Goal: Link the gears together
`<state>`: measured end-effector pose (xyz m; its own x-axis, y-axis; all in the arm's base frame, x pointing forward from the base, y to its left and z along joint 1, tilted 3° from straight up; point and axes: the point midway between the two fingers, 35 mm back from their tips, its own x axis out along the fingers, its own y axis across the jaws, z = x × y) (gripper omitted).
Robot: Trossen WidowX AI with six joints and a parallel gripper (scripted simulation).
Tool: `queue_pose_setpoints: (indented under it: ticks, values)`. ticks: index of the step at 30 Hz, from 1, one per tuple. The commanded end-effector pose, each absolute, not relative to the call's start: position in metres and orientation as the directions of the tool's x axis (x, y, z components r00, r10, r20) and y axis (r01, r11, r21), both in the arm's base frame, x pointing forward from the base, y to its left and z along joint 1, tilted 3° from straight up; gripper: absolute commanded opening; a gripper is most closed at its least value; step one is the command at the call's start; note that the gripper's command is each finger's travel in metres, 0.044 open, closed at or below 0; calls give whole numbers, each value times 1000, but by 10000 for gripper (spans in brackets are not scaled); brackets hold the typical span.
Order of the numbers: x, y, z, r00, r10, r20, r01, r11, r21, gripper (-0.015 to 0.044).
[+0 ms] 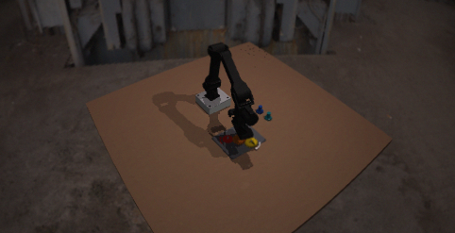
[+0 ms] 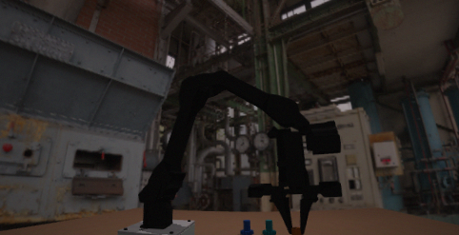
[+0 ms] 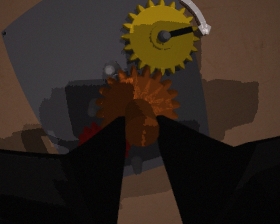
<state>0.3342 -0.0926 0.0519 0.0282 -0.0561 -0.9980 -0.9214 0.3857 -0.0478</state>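
My gripper (image 1: 244, 137) (image 2: 295, 227) (image 3: 140, 123) is shut on the upright handle of the orange gear (image 3: 113, 102) (image 2: 296, 231), over the grey board (image 3: 46, 45) (image 1: 232, 153). The orange gear's teeth reach the lower edge of the yellow gear (image 3: 146, 42) (image 1: 251, 142) in the wrist view; whether it sits flat on a peg is hidden. The red gear (image 3: 89, 134) (image 1: 227, 139) is partly under the orange gear and left finger in the wrist view. Empty pegs (image 3: 109, 69) (image 3: 92, 107) (image 3: 136, 165) show around the orange gear. A blue gear (image 1: 260, 110) (image 2: 247, 228) and a teal gear (image 1: 268, 117) (image 2: 269, 228) stand on the table.
The white arrow (image 3: 195, 10) curves beside the yellow gear. The red arrow cannot be made out. The arm's white base (image 1: 213, 103) (image 2: 181, 226) stands behind the board on the brown table (image 1: 189, 179). The arm's shadow falls across the table and onto the board.
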Motion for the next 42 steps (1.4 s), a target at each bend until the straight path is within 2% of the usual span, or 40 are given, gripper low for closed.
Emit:
queue_pose_setpoints:
  ticks: [1, 11, 30, 42]
  values:
    - [332, -93, 43, 21, -57, -998, -892, 450, -44, 0]
    - [332, -94, 42, 21, -57, -998, -860, 508, -47, 0]
    - [332, -94, 38, 21, -57, -998, -969, 245, -34, 0]
    - [333, -93, 36, 21, -57, -998, -934, 356, -40, 0]
